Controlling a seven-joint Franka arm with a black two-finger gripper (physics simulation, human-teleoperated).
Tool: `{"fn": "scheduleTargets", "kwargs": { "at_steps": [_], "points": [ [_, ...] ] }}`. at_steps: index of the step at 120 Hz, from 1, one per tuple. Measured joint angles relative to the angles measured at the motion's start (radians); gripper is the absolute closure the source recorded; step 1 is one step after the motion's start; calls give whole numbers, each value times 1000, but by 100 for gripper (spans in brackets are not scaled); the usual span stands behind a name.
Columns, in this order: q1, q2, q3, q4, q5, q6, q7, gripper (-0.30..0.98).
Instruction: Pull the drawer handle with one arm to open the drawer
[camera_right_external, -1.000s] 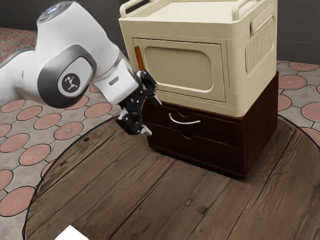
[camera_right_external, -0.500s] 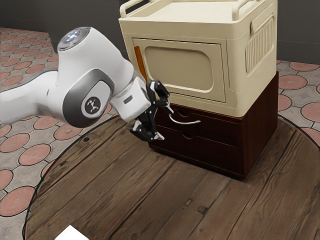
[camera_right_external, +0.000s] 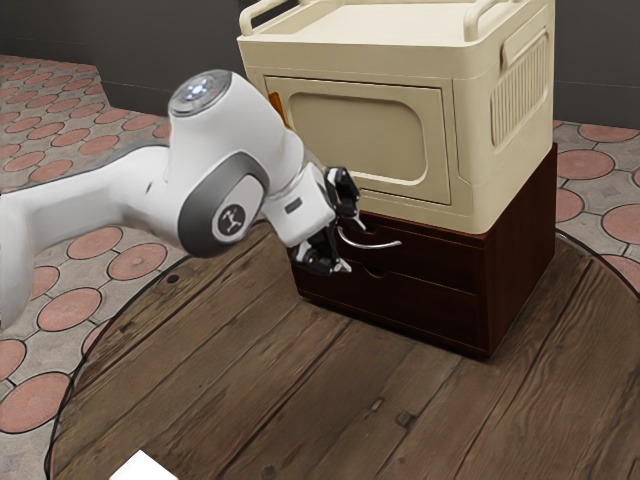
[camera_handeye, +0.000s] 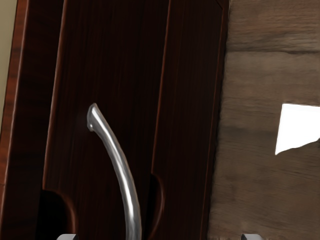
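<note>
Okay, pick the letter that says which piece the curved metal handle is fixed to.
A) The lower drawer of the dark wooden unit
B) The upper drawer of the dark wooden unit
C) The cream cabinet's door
B: the curved handle sits on the upper drawer, above the seam with the lower drawer.

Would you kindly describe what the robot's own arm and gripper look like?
The arm is glossy white with smooth, rounded segments. A dark grey band surrounds a white-rimmed badge with a light emblem on a dark ground, and a round grey cap tops the bend. The white hand housing has a small dark slot; the gripper is black and angular, with two fingers ending in pale tips.
</note>
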Motion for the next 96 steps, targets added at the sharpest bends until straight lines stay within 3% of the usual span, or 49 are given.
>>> {"fn": "scheduleTargets", "kwargs": {
  "at_steps": [25, 56, 96],
  "points": [
    [-6, 17, -2, 2, -1, 13, -24, 32],
    [-11, 9, -2, -11, 0, 24, -45, 49],
    [-15, -43, 1, -78, 2, 27, -63, 56]
  ]
}}
